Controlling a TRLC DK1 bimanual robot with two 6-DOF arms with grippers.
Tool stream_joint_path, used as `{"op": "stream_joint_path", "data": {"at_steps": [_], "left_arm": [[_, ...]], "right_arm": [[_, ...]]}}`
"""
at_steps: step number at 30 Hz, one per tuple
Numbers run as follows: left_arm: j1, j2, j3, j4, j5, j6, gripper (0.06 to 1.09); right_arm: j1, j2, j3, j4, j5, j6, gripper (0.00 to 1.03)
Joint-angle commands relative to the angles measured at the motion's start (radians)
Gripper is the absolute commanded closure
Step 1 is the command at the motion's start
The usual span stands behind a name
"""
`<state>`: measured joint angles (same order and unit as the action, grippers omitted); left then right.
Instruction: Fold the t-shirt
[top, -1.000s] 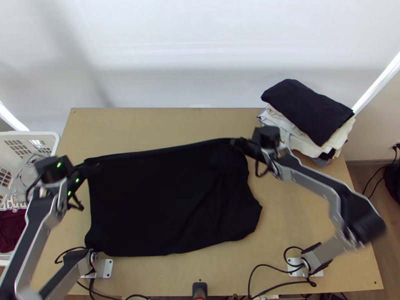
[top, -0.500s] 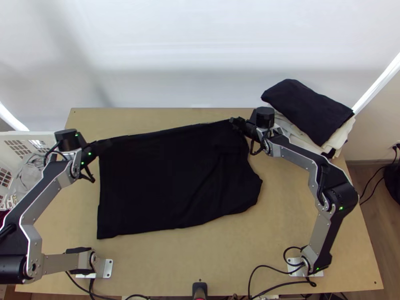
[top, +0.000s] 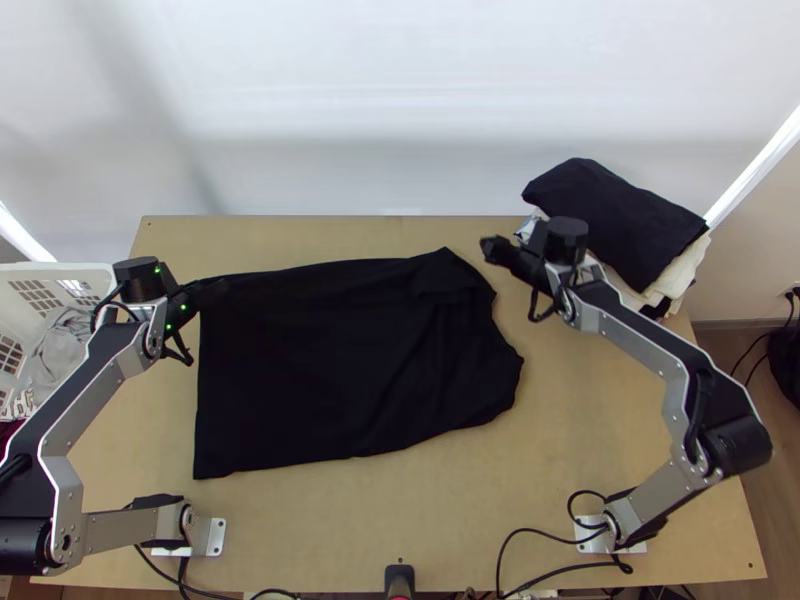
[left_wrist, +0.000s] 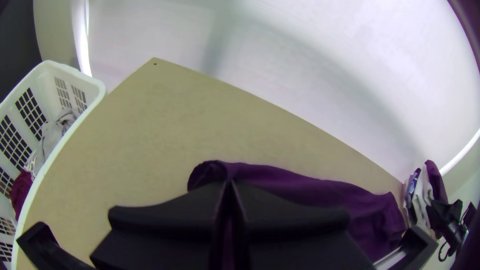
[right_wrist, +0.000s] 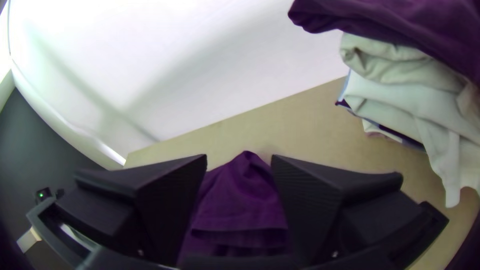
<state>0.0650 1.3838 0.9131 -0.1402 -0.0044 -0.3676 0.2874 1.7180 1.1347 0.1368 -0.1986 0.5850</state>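
a: where do we have the black t-shirt (top: 330, 370)?
b: on the table (top: 360, 540), to the left of the stack of clothes (top: 622, 220) and nearer the arms' bases than it. we see it mostly spread, with creases on the stack's side and the far corner nearest the stack flipped over on itself.
a: and our left gripper (top: 208, 291)?
b: well left of the stack, at the shirt's other far corner. we have its fingers pressed together, pinching the cloth there.
a: what about our right gripper (top: 490, 246)?
b: just left of the stack, near the flipped corner. we have its fingers spread, gripping nothing.
a: anything else?
b: a white basket (top: 62, 268) holding clothes, across the table from the stack.
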Motion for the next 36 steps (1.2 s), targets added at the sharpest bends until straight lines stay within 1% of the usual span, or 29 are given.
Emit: {"op": "stream_joint_path", "data": {"at_steps": [1,5,7,8,25,32,33,34,36], "left_arm": [[-0.005,-0.032,-0.002,-0.001,-0.008,-0.022,1.05],[-0.005,-0.040,-0.006,-0.004,-0.008,-0.024,1.05],[-0.005,-0.040,-0.005,-0.004,-0.008,-0.024,1.05],[-0.005,-0.042,-0.003,-0.004,-0.008,-0.024,1.05],[-0.002,-0.052,0.000,-0.012,-0.009,-0.024,1.05],[0.009,-0.054,0.004,-0.013,-0.009,-0.021,1.05],[0.012,-0.055,0.004,-0.013,-0.009,-0.021,1.05],[0.016,-0.055,0.004,-0.013,-0.009,-0.019,1.05],[0.021,-0.055,0.003,-0.015,-0.009,-0.019,1.05]], "right_arm": [[0.007,-0.041,-0.081,-0.020,0.002,-0.050,0.71],[0.016,-0.043,-0.121,-0.020,0.004,-0.105,0.68],[0.019,-0.026,-0.121,-0.023,0.002,-0.123,0.55],[0.022,-0.017,-0.119,-0.026,0.002,-0.129,0.52],[0.067,0.083,-0.115,-0.037,0.004,-0.183,0.53],[0.082,0.143,-0.081,-0.034,0.024,-0.200,0.53],[0.084,0.147,-0.076,-0.031,0.027,-0.208,0.56],[0.084,0.150,-0.075,-0.017,0.034,-0.212,0.63],[0.085,0.153,-0.076,0.032,0.062,-0.218,0.79]]}}
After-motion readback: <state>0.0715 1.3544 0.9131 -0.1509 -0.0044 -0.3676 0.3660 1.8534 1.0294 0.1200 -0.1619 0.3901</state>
